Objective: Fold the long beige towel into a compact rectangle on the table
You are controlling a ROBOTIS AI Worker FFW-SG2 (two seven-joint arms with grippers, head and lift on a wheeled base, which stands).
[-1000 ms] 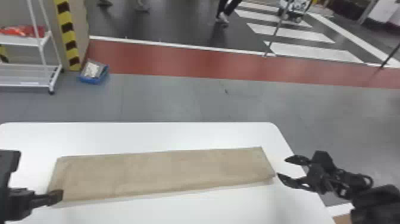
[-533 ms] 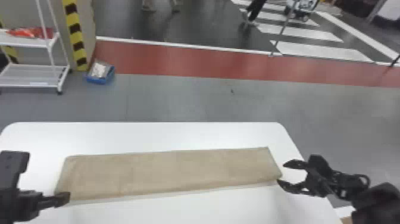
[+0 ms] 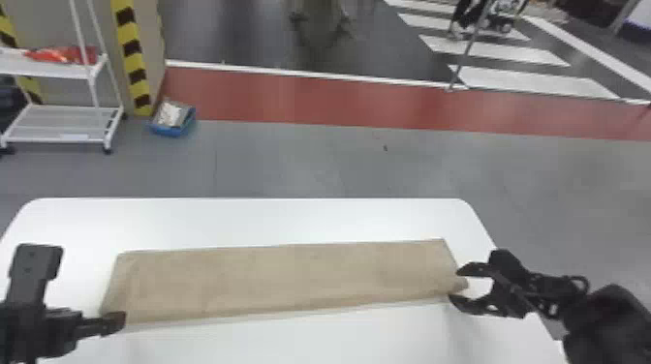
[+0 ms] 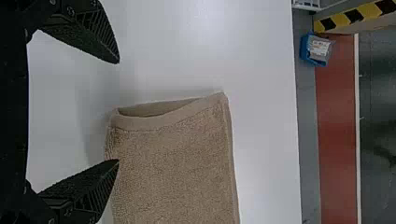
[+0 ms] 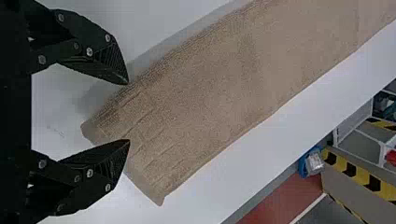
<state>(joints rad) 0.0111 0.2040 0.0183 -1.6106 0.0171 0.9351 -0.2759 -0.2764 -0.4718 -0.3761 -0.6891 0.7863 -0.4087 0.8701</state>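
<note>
Both pairs of jaws stand parted with nothing gripped: on my right gripper [image 5: 128, 112] they straddle the near corner of the long beige towel [image 3: 286, 276], and on my left gripper [image 4: 118, 111] they sit by the towel's opposite end. Taking twelve o'clock as straight away from the robot, the towel lies flat on the worktop [image 3: 242, 218] as a long, narrow strip running from nine to three. My right gripper is at its four o'clock corner, my left near the eight o'clock one; whether either touches cloth I cannot tell. Layers show at the nine o'clock end, so I judge the lengthwise folding done and the strip ready to be shortened. I would bring the right jaws in until the whole thickness of that corner sits between them, then clench; a shallow bite could catch the top layer alone and peel it away. From there I'd lift just enough to clear the strip and carry the end in a low arc towards nine o'clock, keeping the long edges lined up. As only one corner would be held, the far one may trail or twist, so I'd go slowly and smooth it before releasing.
</note>
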